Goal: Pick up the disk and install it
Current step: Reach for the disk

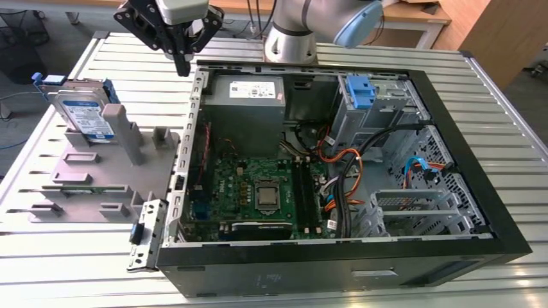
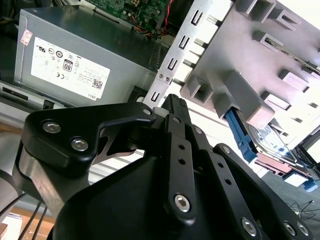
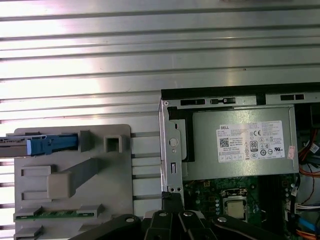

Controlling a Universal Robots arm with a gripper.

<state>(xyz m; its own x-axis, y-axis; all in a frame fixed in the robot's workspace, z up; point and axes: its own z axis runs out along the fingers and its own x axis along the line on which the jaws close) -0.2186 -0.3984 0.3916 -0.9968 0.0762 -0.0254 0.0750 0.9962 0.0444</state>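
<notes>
Slatted metal counter [image 1: 68, 282] carries an open computer case [image 1: 342, 282]. A grey holder [image 1: 94, 173] sits at the exterior view's left of it. The disk [image 1: 86, 119] stands on edge in the holder, untouched. Pincer [image 1: 182, 64] hangs over the case corner by the power supply [image 1: 248, 93], fingers together, empty, well apart from the disk. Judged: pick-up not yet begun. A grasp calls for fingers parted over the disk's upper edge.

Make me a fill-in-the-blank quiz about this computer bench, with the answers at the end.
The disk stands in the grey holder at the exterior view's ___ of the case. Its side rails are ___. The tool holds ___. The metal box inside the case carries a ___ sticker.
Missing words: left, blue, nothing, white.
</notes>
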